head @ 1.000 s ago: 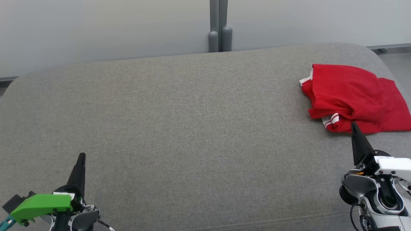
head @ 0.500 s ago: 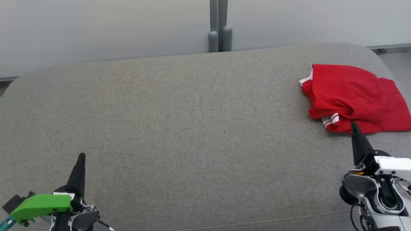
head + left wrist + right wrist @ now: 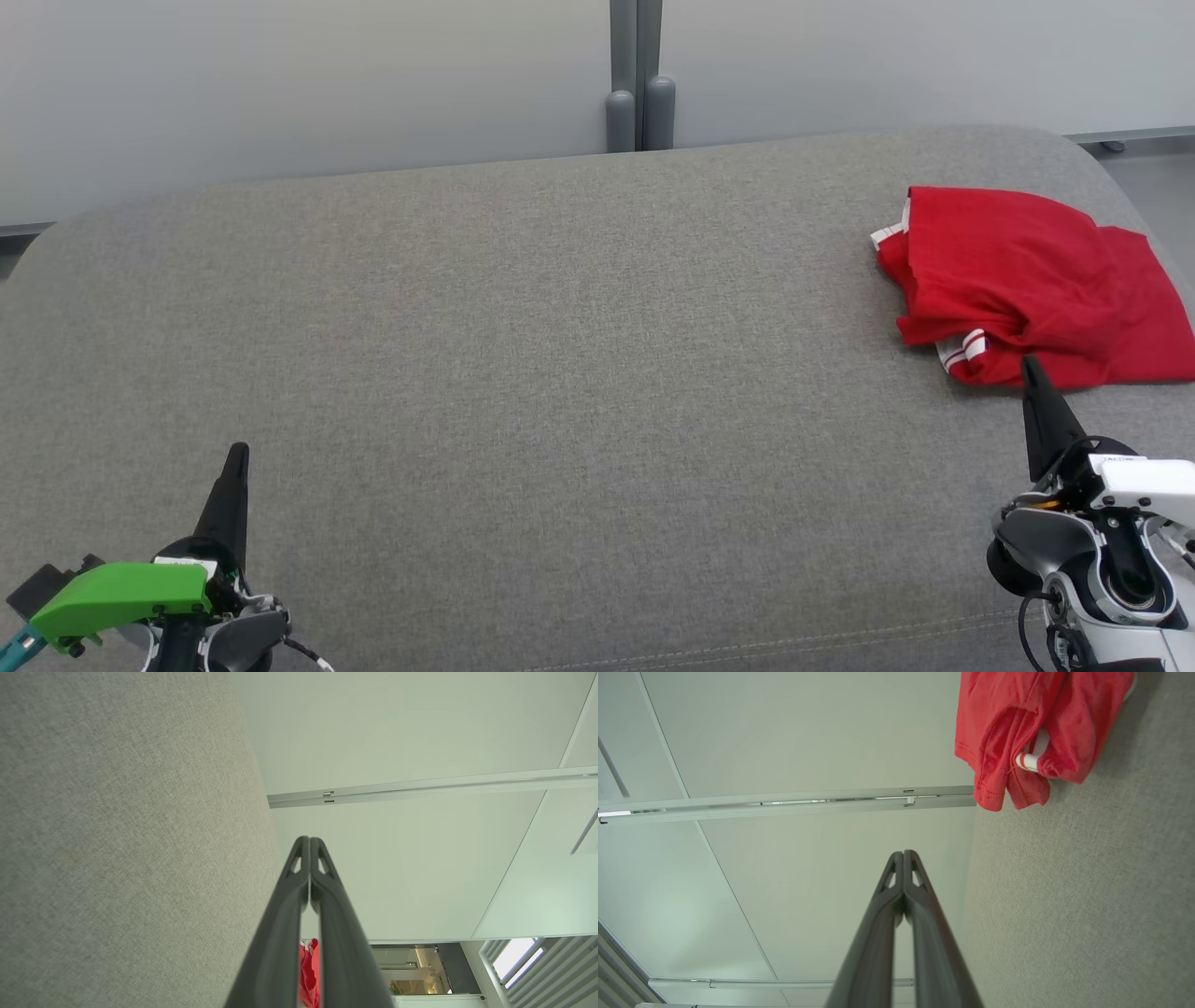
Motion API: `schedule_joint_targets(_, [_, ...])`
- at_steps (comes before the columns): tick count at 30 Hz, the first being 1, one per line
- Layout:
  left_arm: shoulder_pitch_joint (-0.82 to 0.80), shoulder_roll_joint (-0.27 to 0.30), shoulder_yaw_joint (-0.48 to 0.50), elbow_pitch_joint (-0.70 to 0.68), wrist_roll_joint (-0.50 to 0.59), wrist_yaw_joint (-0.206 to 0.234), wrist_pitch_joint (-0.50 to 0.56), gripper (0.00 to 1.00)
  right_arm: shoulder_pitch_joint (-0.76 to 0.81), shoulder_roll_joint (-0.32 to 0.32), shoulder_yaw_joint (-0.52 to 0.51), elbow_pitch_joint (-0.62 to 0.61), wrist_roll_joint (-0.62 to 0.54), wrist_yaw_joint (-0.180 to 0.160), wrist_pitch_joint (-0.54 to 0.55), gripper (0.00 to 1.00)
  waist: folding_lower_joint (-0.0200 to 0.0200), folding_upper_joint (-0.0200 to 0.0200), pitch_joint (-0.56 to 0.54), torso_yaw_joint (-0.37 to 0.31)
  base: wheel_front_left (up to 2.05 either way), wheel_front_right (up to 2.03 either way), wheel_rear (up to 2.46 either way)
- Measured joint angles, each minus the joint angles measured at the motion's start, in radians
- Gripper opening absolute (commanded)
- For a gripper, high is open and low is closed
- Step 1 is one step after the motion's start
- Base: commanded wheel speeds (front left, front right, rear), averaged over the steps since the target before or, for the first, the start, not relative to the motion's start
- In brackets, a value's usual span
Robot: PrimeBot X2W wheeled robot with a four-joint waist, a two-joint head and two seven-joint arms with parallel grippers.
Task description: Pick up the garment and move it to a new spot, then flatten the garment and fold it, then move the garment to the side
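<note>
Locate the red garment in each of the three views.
Head view: red garment at the far right, on the grey cushion.
Left wrist view: garment a thin sliver at bottom centre.
Right wrist view: garment at top right.
Shared landmark: the grey cushion.

Both arms are ending in long, dark, matte fingers tapering to a slim point. The left gripper (image 3: 239,454) is wearing a bright green plastic wrist cover (image 3: 121,590) above a teal piece (image 3: 13,646). The right gripper (image 3: 1028,364) is carrying a glossy white wrist housing (image 3: 1144,478) beside a grey rounded joint (image 3: 1034,543) — with thin black cables (image 3: 1021,616) looping below. Near each fingertip, small triangular cut-outs (image 3: 295,864) are showing.
</note>
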Motion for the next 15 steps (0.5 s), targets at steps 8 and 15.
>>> schedule_joint_targets(8, [0.0,0.0,0.0,0.0,0.0,0.0,0.0,0.0,0.0,0.0,-0.001,0.0,0.0,0.0,0.0,0.0,0.0,0.0,0.0,0.0,0.0,0.0,0.0])
schedule_joint_targets(15, [0.0,0.0,0.0,0.0,0.0,0.0,0.0,0.0,0.0,0.0,-0.001,0.0,0.0,0.0,0.003,0.0,0.0,0.0,0.0,0.0,0.0,0.0,0.0])
